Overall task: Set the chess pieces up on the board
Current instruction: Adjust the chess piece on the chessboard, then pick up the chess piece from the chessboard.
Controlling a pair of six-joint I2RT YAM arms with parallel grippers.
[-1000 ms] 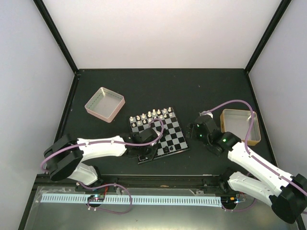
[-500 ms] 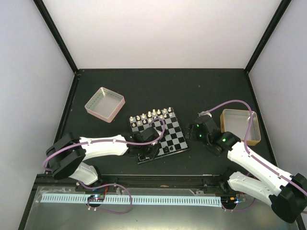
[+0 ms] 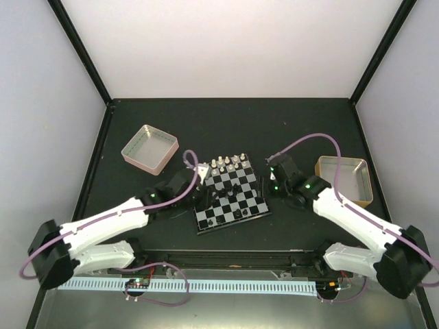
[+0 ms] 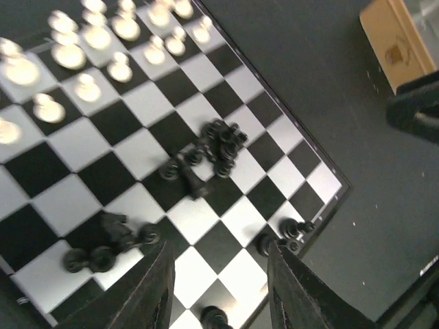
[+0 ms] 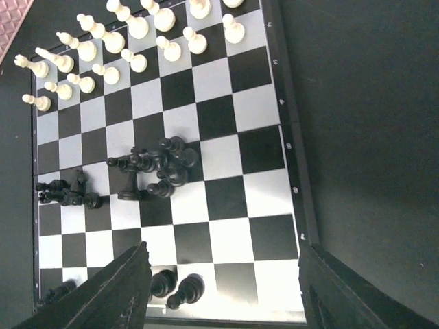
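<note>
The board (image 3: pixel 248 179) lies at the table's middle. White pieces (image 3: pixel 223 164) stand in its two far rows. Black pieces (image 3: pixel 221 195) lie in a heap mid-board, with a few more (image 3: pixel 237 214) near the front edge. My left gripper (image 3: pixel 199 186) is open and empty at the board's left side. In the left wrist view its fingers (image 4: pixel 154 295) straddle squares near a black piece (image 4: pixel 212 317). My right gripper (image 3: pixel 264 184) is open and empty at the board's right edge. The right wrist view shows the black heap (image 5: pixel 158 164), two standing black pieces (image 5: pixel 175 284) and the white rows (image 5: pixel 123 41).
A pink-sided tray (image 3: pixel 149 149) stands at the back left. A tan-sided tray (image 3: pixel 345 179) stands to the right of the board, behind my right arm. Dark table surrounds the board.
My left gripper has drawn back from over the board's near-left squares to its left side. My right gripper has moved left to the board's right edge.
</note>
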